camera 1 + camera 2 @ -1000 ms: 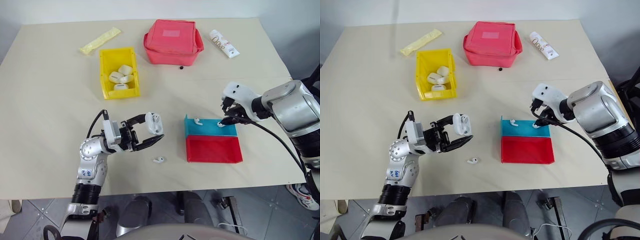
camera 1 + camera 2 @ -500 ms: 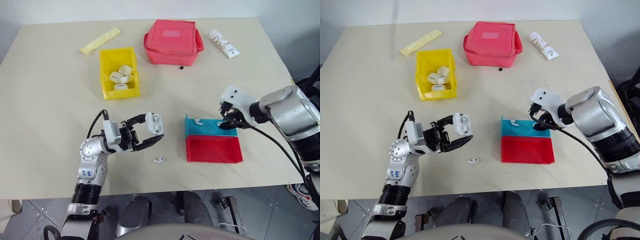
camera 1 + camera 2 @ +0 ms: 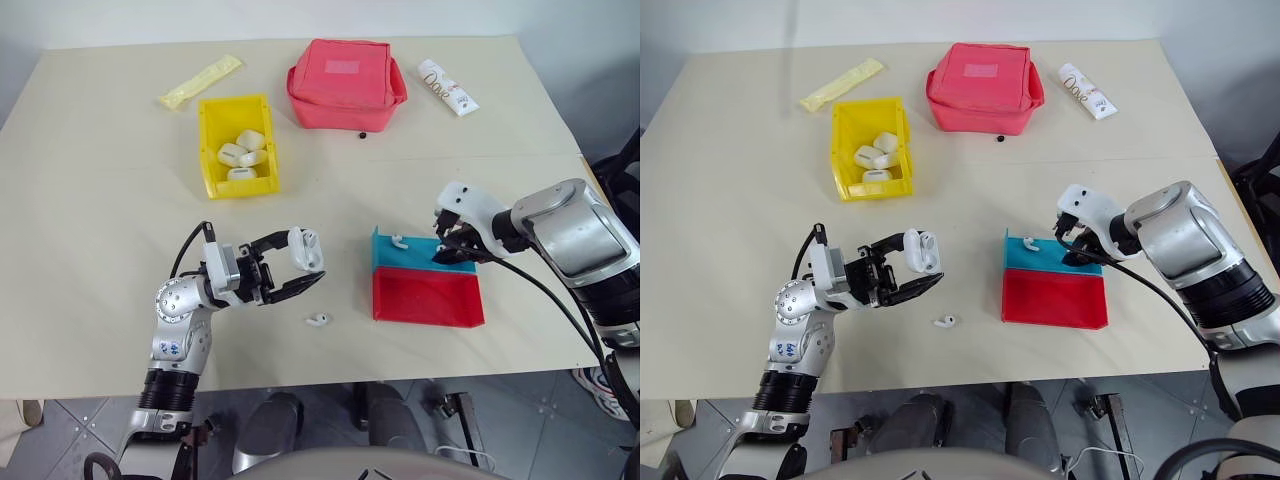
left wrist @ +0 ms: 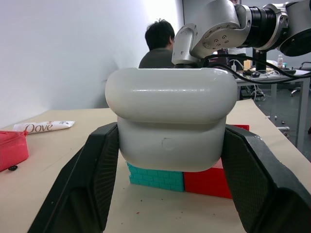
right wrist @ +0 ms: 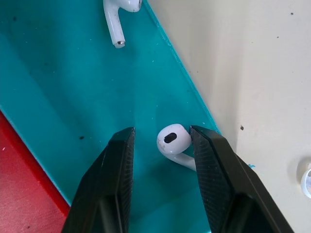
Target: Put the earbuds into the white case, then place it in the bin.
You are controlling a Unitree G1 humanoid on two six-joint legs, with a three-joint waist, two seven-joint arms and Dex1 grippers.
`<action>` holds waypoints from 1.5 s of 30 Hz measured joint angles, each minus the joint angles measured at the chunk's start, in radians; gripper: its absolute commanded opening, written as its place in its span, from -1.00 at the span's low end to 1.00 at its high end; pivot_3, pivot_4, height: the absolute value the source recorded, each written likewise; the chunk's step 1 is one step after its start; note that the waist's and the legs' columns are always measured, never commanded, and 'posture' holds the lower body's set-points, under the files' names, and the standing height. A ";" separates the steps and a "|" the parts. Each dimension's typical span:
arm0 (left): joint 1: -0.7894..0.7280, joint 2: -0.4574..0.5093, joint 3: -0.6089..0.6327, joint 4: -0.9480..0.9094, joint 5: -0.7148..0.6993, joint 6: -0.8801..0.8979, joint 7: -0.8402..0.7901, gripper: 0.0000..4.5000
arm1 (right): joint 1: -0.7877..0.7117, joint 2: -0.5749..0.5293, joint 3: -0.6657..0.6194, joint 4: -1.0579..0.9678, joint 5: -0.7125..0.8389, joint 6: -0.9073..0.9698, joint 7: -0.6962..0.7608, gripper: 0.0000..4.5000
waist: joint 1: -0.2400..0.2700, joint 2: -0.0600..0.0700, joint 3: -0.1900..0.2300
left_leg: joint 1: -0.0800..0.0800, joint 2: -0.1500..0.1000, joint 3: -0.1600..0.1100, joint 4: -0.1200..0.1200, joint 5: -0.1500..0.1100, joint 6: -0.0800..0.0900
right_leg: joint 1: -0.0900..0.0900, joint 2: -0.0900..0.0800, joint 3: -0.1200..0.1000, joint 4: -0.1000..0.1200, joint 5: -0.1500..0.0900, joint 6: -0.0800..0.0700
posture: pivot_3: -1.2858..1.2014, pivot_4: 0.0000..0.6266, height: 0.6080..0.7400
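Observation:
The white case (image 3: 307, 249), lid flipped up, is held above the table in my left gripper (image 3: 300, 268), which is shut on its sides; the left wrist view shows the case (image 4: 170, 97) wedged between both black fingers. My right gripper (image 5: 161, 134) stands open and points down into the teal half of the tray (image 3: 412, 262). One of the earbuds (image 5: 173, 140) lies between its fingers, touching one finger. A second earbud (image 3: 398, 240) lies on the teal half too, and a third (image 3: 318, 320) rests on the table below the case. The yellow bin (image 3: 213, 130) sits at the back left.
Several white cases lie in the bin. The tray's red half (image 3: 428, 300) faces me. A red zip pouch (image 3: 346, 82), a white tube (image 3: 448, 87) and a yellow sachet (image 3: 200, 82) line the far edge. A person (image 4: 158, 46) sits in the background.
My right gripper has sunk slightly onto the tray's teal half, and its fingers now stand either side of the earbud. My left gripper and the case have kept still.

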 measured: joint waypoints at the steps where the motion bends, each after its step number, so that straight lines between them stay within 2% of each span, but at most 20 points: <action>1: 0.000 0.000 0.000 0.000 0.000 0.000 0.000 0.24 | 0.000 0.000 0.002 0.000 0.000 -0.005 0.002 -0.44 | 0.000 0.000 0.000 | 0.000 0.000 0.000 0.000 0.000 0.000 | 0.000 0.000 0.000 0.000 0.000 0.000 | 0.03 -0.52 1.00; 3: 0.000 0.000 0.000 0.000 0.000 0.000 0.000 0.24 | 0.001 0.000 0.003 0.001 -0.001 -0.018 0.003 -0.73 | 0.000 0.000 0.000 | 0.000 0.000 0.000 0.000 0.000 0.000 | 0.000 0.000 0.000 0.000 0.000 0.000 | 0.03 -0.52 1.00; 4: 0.000 0.001 0.000 0.000 0.000 0.000 0.000 0.24 | 0.002 0.000 0.003 0.001 -0.002 -0.026 0.004 -0.80 | 0.000 0.000 0.000 | 0.000 0.000 0.000 0.000 0.000 0.000 | 0.000 0.000 0.000 0.000 0.000 0.000 | 0.03 -0.52 1.00; 10: -0.006 0.001 0.000 0.005 0.000 -0.001 -0.003 0.24 | 0.013 -0.001 -0.006 0.007 -0.002 -0.064 0.001 -0.80 | 0.000 -0.001 -0.001 | 0.000 0.000 0.000 0.000 0.000 0.000 | 0.000 0.000 0.000 0.000 0.000 0.000 | 0.03 -0.52 1.00; 15: -0.041 -0.001 0.000 0.026 -0.002 -0.004 -0.020 0.24 | 0.062 -0.001 -0.079 -0.016 0.034 -0.097 -0.004 -0.80 | 0.001 -0.001 -0.001 | 0.000 0.000 0.000 0.000 0.000 0.000 | 0.000 0.000 0.000 0.000 0.000 0.000 | 0.03 -0.52 1.00; 20: -0.108 -0.026 -0.002 0.108 -0.012 -0.008 -0.068 0.24 | 0.147 -0.002 -0.302 -0.169 0.179 -0.152 0.019 -0.80 | 0.002 -0.001 0.000 | -0.001 0.000 -0.002 0.001 0.000 0.000 | 0.000 0.001 -0.001 0.000 0.000 0.000 | 0.03 -0.52 1.00; 22: -0.146 -0.038 -0.003 0.153 -0.012 -0.016 -0.095 0.24 | 0.190 0.011 -0.406 -0.254 0.268 -0.107 0.021 -0.80 | 0.005 -0.001 -0.001 | -0.001 0.000 -0.003 0.001 0.000 0.000 | 0.001 0.000 -0.002 0.000 0.000 0.001 | 0.03 -0.52 1.00; 26: -0.219 -0.063 -0.002 0.246 -0.013 -0.034 -0.145 0.24 | 0.253 0.105 -0.583 -0.410 0.456 0.046 -0.025 -0.80 | 0.005 -0.002 -0.001 | -0.002 0.000 -0.003 0.002 0.000 0.000 | 0.001 0.000 -0.002 0.001 0.001 0.000 | 0.03 -0.52 1.00; 31: -0.311 -0.100 -0.007 0.372 -0.012 -0.054 -0.226 0.24 | 0.258 0.376 -0.814 -0.574 0.728 0.296 -0.211 -0.80 | 0.004 -0.002 -0.001 | -0.005 0.000 -0.006 0.002 0.001 -0.001 | -0.001 0.000 -0.004 0.002 0.002 0.000 | 0.03 -0.52 1.00; 36: -0.375 -0.127 -0.009 0.451 -0.011 -0.071 -0.286 0.24 | 0.256 0.640 -0.972 -0.651 0.958 0.429 -0.463 -0.80 | -0.001 -0.001 -0.002 | -0.006 -0.001 -0.007 0.002 0.002 0.000 | -0.002 0.000 -0.004 0.003 0.002 0.000 | 0.03 -0.52 1.00; 40: -0.402 -0.151 -0.009 0.485 -0.010 -0.075 -0.326 0.24 | 0.285 0.725 -1.003 -0.654 1.121 0.438 -0.660 -0.80 | 0.000 0.000 -0.002 | -0.006 -0.002 -0.008 0.002 0.003 0.000 | -0.002 0.001 -0.005 0.003 0.002 -0.001 | 0.03 -0.52 1.00; 45: -0.422 -0.157 -0.009 0.486 -0.010 -0.072 -0.347 0.24 | 0.364 0.696 -0.975 -0.648 1.297 0.356 -0.858 -0.80 | -0.004 0.000 -0.003 | -0.006 -0.003 -0.008 0.002 0.003 0.000 | -0.002 0.001 -0.005 0.004 0.002 0.000 | 0.03 -0.52 1.00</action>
